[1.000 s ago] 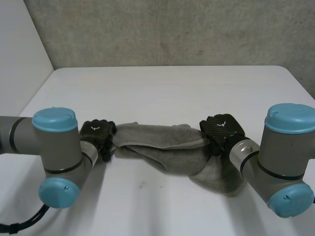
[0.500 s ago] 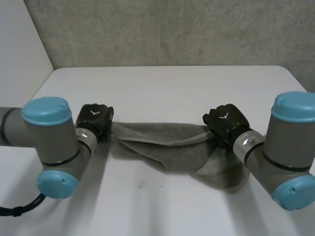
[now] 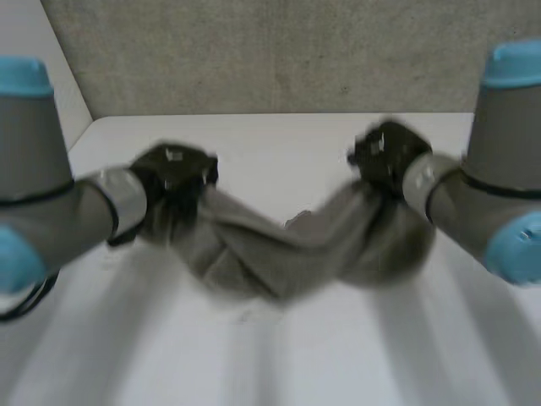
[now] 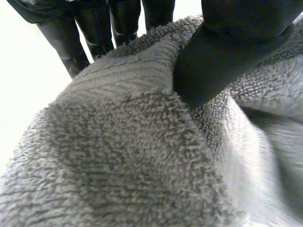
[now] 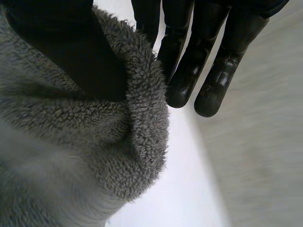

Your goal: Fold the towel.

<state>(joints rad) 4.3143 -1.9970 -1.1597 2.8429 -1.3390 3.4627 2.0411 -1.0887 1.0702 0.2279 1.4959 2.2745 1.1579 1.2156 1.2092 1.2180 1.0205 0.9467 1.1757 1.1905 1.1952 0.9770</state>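
One white desk spans the head view, its far edge meeting one rough grey wall. Two arms reach in over it, the left arm and the right arm, each grey with light-blue caps.

One grey towel is strung between the two robot hands above the middle of the desk. It is bunched and twisted rather than flat. Each end rises to a robot hand and the middle sags low between them. More cloth hangs in a rounded fold below the right end. Whether the lowest part touches the desk cannot be told.

The left robot hand grips the towel's left end. In the left wrist view its thumb presses down into the looped pile, while its fingers go behind the cloth's edge, so the towel is pinched between them. The right robot hand grips the right end. In the right wrist view its thumb lies across the top of a rolled fold of towel. Its fingers stretch out beside that fold, the outer ones clear of the cloth.
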